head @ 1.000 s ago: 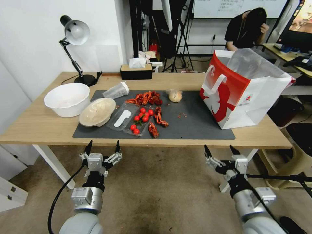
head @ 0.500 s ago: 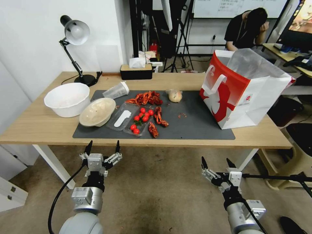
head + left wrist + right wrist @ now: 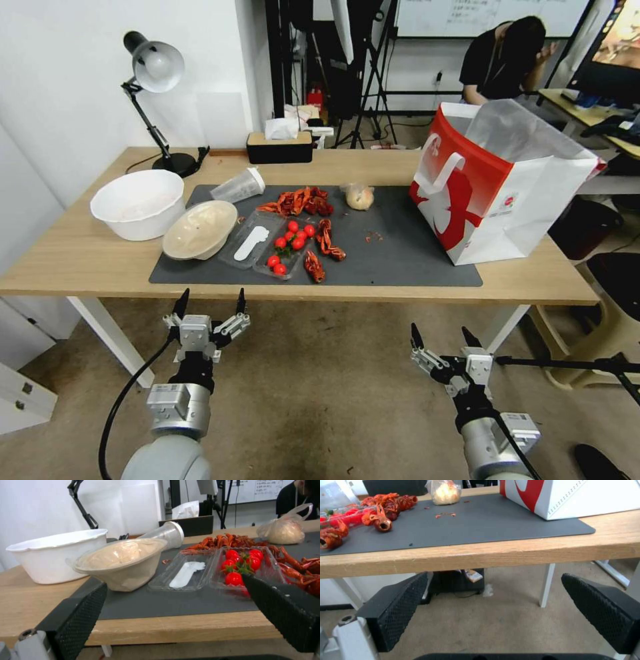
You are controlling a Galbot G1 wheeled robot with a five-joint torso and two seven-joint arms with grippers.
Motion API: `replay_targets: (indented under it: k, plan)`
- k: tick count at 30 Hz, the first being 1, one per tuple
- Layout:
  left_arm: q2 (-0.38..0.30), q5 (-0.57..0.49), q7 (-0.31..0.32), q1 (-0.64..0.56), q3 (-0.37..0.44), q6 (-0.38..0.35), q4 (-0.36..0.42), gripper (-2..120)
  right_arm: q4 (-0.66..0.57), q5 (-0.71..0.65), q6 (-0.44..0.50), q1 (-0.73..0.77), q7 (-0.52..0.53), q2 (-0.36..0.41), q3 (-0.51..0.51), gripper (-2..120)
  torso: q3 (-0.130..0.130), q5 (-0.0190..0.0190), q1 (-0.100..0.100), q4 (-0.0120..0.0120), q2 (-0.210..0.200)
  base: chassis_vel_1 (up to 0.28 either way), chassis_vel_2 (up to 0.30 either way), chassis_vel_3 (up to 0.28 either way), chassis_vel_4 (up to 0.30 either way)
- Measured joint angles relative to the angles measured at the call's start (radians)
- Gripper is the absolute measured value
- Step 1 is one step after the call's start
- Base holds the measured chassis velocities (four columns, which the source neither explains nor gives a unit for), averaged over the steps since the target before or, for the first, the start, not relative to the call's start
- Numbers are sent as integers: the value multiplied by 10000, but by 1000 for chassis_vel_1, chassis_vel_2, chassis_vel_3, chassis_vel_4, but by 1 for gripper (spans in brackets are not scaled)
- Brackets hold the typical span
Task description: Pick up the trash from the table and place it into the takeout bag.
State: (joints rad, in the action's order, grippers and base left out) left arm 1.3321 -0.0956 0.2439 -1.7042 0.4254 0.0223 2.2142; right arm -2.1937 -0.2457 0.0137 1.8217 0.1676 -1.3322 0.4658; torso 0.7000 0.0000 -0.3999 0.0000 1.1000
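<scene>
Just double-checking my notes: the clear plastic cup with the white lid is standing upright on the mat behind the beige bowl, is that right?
Not quite. The clear plastic cup is on the mat behind the beige bowl, but it lies on its side, not upright. The head view shows this, and the left wrist view confirms it.

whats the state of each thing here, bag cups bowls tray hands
takeout bag: upright, top open, on the table's right end
clear plastic cup: on its side, lid on
beige round bowl: tilted against the big white bowl, film-covered
big white bowl: upright, open
clear tray: lid folded open, tomatoes inside
plastic-wrapped lump: wrapped, on the mat
left hand: open, below table edge
right hand: open, below table edge
</scene>
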Motion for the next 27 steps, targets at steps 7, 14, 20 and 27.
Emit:
replay_targets:
  k: [7, 14, 20, 27]
  plan:
    - [35, 47, -4, -40, -13, -3, 4, 100, -27, 38, -39, -30, -1, 23, -16, 100, 0, 0, -2, 0, -1, 0, 0, 0, 0]
    - [42, 73, -8, -78, -9, -6, 24, 100, -227, -80, -569, -550, 0, 358, -173, 100, 0, 0, -3, -2, 0, 0, 0, 0, 0]
    - [48, 119, -13, -119, 12, -6, 35, 100, -217, -629, -1378, -1707, -29, 1019, -409, 100, 0, 2, -2, 0, -1, 0, 0, 0, 0]
    - [127, 256, -27, -182, 13, -6, 60, 100, 207, -1622, -2048, -3549, -4, 1885, -858, 100, 1, 0, -2, 3, -1, 0, 0, 0, 0]
